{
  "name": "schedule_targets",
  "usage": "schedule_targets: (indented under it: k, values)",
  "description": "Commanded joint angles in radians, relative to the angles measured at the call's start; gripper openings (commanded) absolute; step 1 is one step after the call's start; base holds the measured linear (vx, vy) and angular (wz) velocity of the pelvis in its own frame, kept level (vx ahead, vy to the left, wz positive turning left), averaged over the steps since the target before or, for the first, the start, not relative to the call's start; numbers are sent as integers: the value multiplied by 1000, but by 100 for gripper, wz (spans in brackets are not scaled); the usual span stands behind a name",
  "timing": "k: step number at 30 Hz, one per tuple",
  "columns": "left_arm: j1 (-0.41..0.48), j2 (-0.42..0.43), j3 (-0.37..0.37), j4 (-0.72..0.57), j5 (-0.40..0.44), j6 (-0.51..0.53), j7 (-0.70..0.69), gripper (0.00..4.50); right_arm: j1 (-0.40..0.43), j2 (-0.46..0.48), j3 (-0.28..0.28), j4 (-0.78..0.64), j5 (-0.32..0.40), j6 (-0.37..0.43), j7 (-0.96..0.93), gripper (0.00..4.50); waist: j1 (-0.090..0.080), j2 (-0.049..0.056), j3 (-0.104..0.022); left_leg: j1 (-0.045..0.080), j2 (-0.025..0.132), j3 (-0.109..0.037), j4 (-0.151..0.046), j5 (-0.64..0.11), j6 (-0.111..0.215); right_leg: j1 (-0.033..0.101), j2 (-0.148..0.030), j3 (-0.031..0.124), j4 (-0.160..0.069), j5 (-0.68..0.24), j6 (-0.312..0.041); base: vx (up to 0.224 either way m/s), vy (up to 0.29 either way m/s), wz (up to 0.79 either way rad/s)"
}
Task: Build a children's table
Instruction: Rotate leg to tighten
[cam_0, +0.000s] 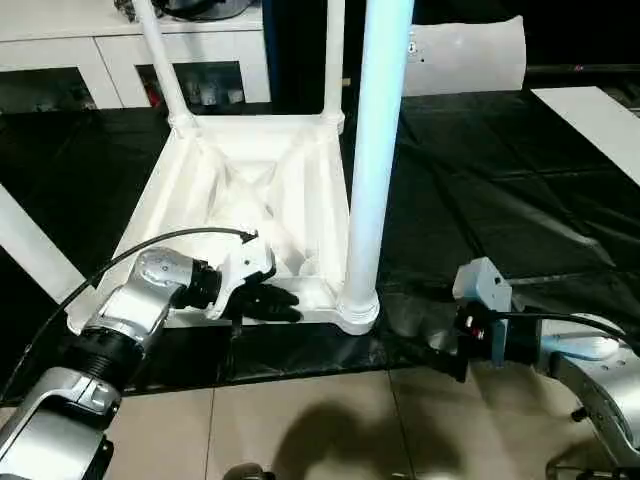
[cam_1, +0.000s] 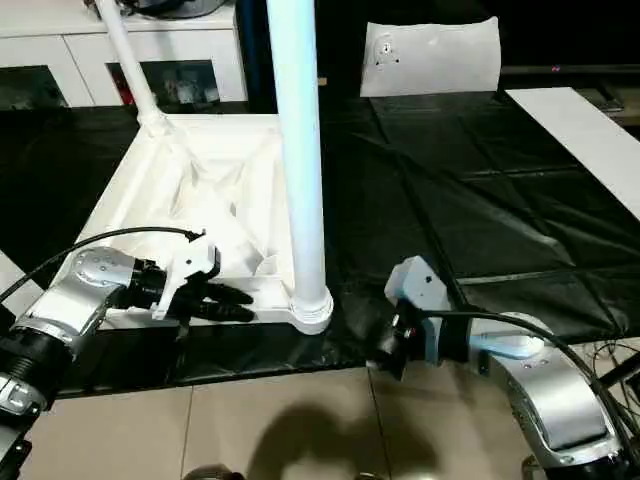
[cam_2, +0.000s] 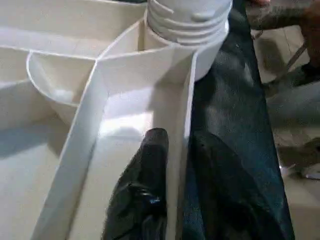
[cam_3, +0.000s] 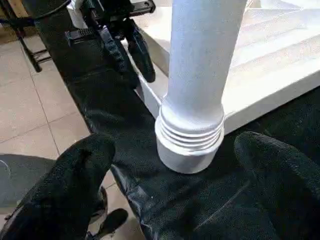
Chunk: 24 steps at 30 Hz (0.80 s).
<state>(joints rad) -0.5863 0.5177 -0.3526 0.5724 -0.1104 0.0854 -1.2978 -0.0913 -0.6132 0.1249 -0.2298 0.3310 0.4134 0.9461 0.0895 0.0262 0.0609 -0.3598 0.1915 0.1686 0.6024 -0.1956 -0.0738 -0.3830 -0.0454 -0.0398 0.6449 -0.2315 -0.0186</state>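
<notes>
The white tabletop (cam_0: 190, 190) lies upside down on a black cloth, ribs facing up. Four white legs stand in its corner sockets: one at the near right (cam_0: 375, 150), one at the near left, one at the far left (cam_0: 160, 50) and one at the far right (cam_0: 333, 50). My left gripper (cam_0: 270, 300) sits on the tabletop's near rim (cam_2: 182, 130). One finger (cam_2: 152, 165) is inside the wall and the other is outside it, closed on the rim. My right gripper (cam_3: 177, 147) stands wide open just right of the near-right leg's threaded base (cam_3: 190, 135), one finger on each side, not touching.
The near-left table leg (cam_0: 30, 250) crosses the left edge of my view. A white cabinet (cam_0: 60, 50) stands at the back left. A flat white sheet with a small round mark (cam_1: 430, 55) is at the back. A white board (cam_0: 600, 120) lies at the right. Tiled floor (cam_0: 300, 420) is nearest me.
</notes>
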Motion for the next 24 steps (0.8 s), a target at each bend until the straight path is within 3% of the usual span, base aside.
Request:
schedule_targets:
  k: [1, 4, 5, 8, 9, 11, 13, 14, 16, 17, 18, 20, 24]
  values:
    - [-5, 8, -9, 5, 15, -8, -7, 69, -19, -6, -2, 7, 0, 4, 3, 450, 3, -13, -64, 0, 34, -11, -64, -116, 34, 47, -89, 51, -91, -128, -170, 0, 0, 0]
    - [-8, 6, -19, 25, 40, -31, -12, 33, -30, 5, 4, 9, 6, 7, -4, 450, 3, -22, -64, -2, 33, -10, -64, -107, 40, 49, -87, 51, -90, -118, -171, 0, 0, 0]
    - [-8, 6, -19, 25, 40, -31, -12, 30, -30, 5, 4, 9, 6, 7, -4, 450, 4, -18, -64, 0, 34, -11, -64, -106, 39, 48, -89, 51, -89, -121, -170, 0, 0, 0]
    - [8, 9, -15, 14, 44, -33, -11, 10, -35, 16, 14, 22, -4, -2, -6, 450, 5, -25, -65, -2, 36, -10, -65, -99, 38, 51, -91, 51, -86, -102, -176, 0, 0, 0]
    - [17, 9, -10, 5, 41, -29, -11, 10, -39, 21, 17, 27, -7, -4, -8, 450, 5, -23, -65, -2, 36, -11, -65, -96, 38, 49, -91, 51, -85, -94, -179, 0, 0, 0]
    - [31, 11, -5, -12, 38, -23, -14, 10, -48, 25, 19, 34, -6, -3, -8, 450, 3, -34, -64, 1, 38, -9, -66, -104, 41, 48, -91, 50, -86, -92, -183, 0, 0, 0]
    - [41, 15, -6, -25, 39, -20, -18, 10, -57, 29, 20, 44, -6, -4, -6, 450, 3, -32, -64, 1, 39, -11, -67, -108, 38, 47, -94, 50, -84, -96, -188, 0, 0, 0]
    - [54, 18, 1, -42, 31, -14, -22, 10, -68, 35, 22, 59, -7, -7, -4, 450, 1, -42, -63, 1, 39, -9, -68, -112, 38, 48, -93, 50, -86, -103, -186, 0, 0, 0]
    - [67, 19, 16, -68, 7, -1, -28, 10, -77, 39, 26, 75, -13, -15, -2, 450, 1, -37, -63, 3, 39, -9, -67, -110, 38, 46, -94, 51, -86, -110, -185, 0, 0, 0]
    - [74, 20, 23, -83, -4, 7, -32, 10, -79, 41, 28, 83, -17, -21, 1, 450, 0, -44, -64, 1, 40, -9, -67, -104, 39, 48, -96, 51, -82, -102, -186, 0, 0, 0]
    - [76, 20, 25, -88, -8, 9, -33, 10, -81, 41, 29, 86, -18, -23, 1, 450, 1, -42, -63, 1, 39, -8, -67, -100, 40, 47, -95, 52, -84, -103, -185, 0, 0, 0]
    - [116, 29, 37, -167, -42, 41, -41, 10, -104, 55, 28, 142, -34, -55, -8, 450, 1, -48, -67, 1, 41, -7, -66, -84, 43, 47, -97, 50, -76, -71, -196, 0, 0, 0]
    - [165, 49, 22, -240, -33, 22, -51, 10, -143, 74, 32, 197, -34, -79, 4, 450, -2, -48, -64, 3, 39, -4, -65, -82, 52, 45, -90, 50, -78, -57, -203, 0, 0, 0]
